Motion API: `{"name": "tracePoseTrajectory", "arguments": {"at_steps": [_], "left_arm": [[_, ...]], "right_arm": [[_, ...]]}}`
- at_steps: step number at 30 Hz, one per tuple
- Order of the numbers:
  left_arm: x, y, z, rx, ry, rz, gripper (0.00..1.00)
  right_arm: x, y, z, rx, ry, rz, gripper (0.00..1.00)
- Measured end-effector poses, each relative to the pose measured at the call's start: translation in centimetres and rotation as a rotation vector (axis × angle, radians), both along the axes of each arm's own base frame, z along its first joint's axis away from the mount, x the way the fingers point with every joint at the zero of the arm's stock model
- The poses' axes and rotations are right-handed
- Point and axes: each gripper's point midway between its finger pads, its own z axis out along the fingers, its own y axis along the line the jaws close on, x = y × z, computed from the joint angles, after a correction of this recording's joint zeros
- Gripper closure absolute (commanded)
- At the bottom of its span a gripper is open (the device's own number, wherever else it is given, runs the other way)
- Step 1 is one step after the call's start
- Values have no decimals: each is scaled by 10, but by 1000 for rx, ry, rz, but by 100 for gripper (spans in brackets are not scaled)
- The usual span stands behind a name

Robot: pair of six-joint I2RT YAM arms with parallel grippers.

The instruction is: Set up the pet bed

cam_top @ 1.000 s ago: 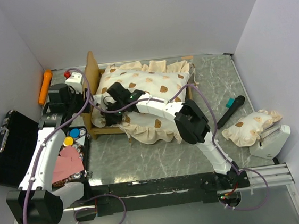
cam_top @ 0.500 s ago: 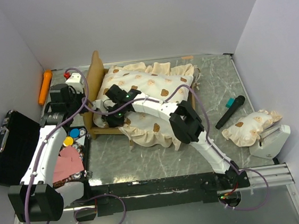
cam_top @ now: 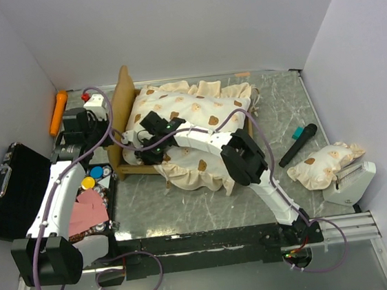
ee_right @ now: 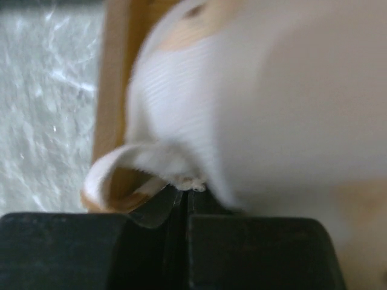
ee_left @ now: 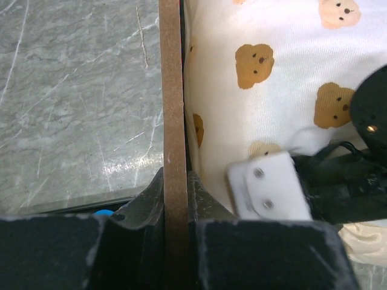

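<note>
The pet bed (cam_top: 121, 104) is a light-wood frame with a tall headboard, standing at the back left of the table. A cream bear-print mattress (cam_top: 197, 110) lies in it, and its ruffle spills over the near side. My left gripper (cam_top: 112, 141) is shut on the headboard's edge (ee_left: 172, 90), one jaw on each face of the board. My right gripper (cam_top: 143, 150) is shut on the mattress ruffle (ee_right: 181, 178) near the headboard end, beside the wooden frame (ee_right: 115, 90). The matching pillow (cam_top: 324, 164) lies apart at the far right.
An open black hard case (cam_top: 12, 199) stands at the left, beside a tray of small items (cam_top: 94, 190). An orange object (cam_top: 58, 112) and a red-and-white one (cam_top: 94, 103) lie behind it. A teal-tipped black stick (cam_top: 299, 144) and a white device (cam_top: 353, 182) are at the right.
My left gripper has closed onto the headboard. The bed's headboard end has shifted slightly to the right, and the right arm moved with the mattress still in its grip.
</note>
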Motion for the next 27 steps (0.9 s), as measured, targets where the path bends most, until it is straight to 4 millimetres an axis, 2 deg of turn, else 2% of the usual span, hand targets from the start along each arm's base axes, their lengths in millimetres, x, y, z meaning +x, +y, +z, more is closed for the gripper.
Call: {"name": "tracePoseTrajectory", "arguments": {"at_steps": [4,8,11,14,17,20,24,27], "left_arm": [[-2,-3,1,-27,3,-1,99],[-8,-8,1,-52,-1,-17,99],[-11,-10,1,-56,-4,-25,99],[-11,-10,1,-58,-6,-28,99],[-11,-11,1,-60,-6,-30,99],[-12,-11,1,-61,-6,-32,99],[-11,-11,1,-61,-7,-32,99],[-12,-13,1,-60,-11,-43,99]], "right_arm": [[-10,-7,5,64,-33,110,94],[-23,-11,12,83,32,186,91],[-28,-9,9,67,94,198,94],[-24,-8,1,12,148,151,93],[-22,-10,-4,-45,178,88,84],[-21,-14,-6,-68,162,22,63],[-19,-20,1,-42,81,-33,46],[-19,-29,9,0,51,-60,44]]}}
